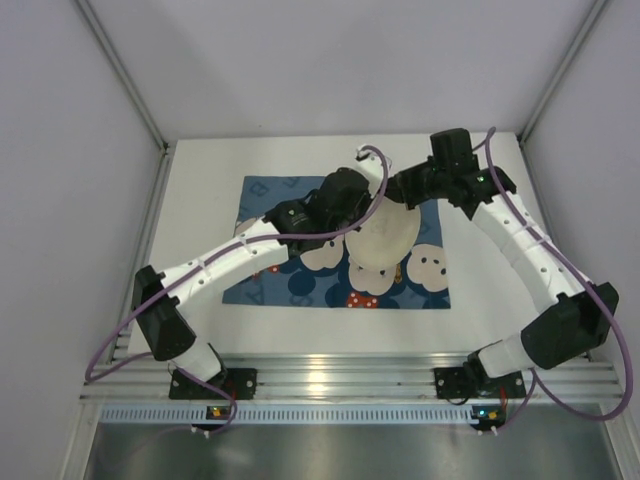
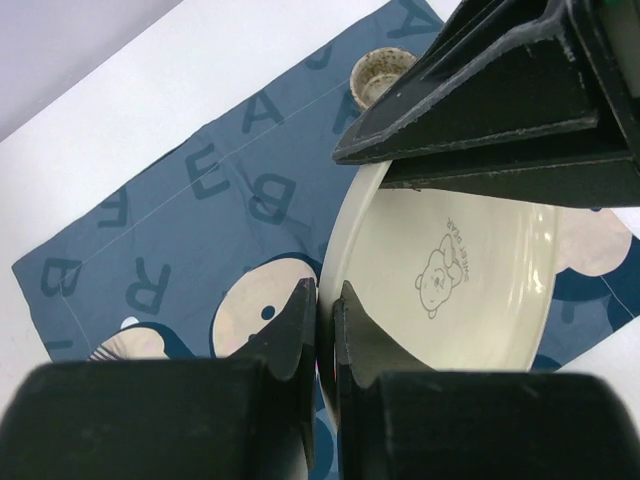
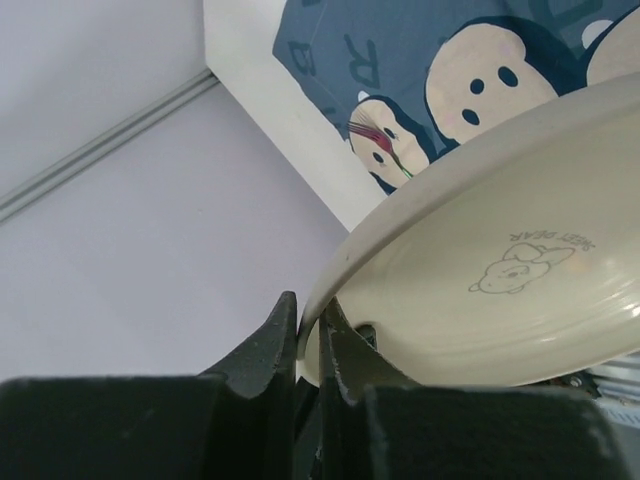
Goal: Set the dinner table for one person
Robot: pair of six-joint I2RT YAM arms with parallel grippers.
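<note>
Over the plain white dinner table (image 1: 200, 220), left fingers (image 2: 290, 330) pinch a cream plate (image 2: 470, 290) and right fingers are letting go of it.

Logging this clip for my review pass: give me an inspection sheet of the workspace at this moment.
Surface: white dinner table, with a blue cartoon-print placemat lying flat on it.
Job's things: cream plate with a bear print, held over the placemat; small speckled cup near the placemat's far edge; red-and-green fork on the placemat.
Clutter: nothing seen.
Grippers: left gripper has jaws shut on the plate's rim; right gripper's jaws are opening to let go of it.
Cables: purple cables loop along both arms.
Surroundings: grey walls; aluminium rail at the near edge.
</note>
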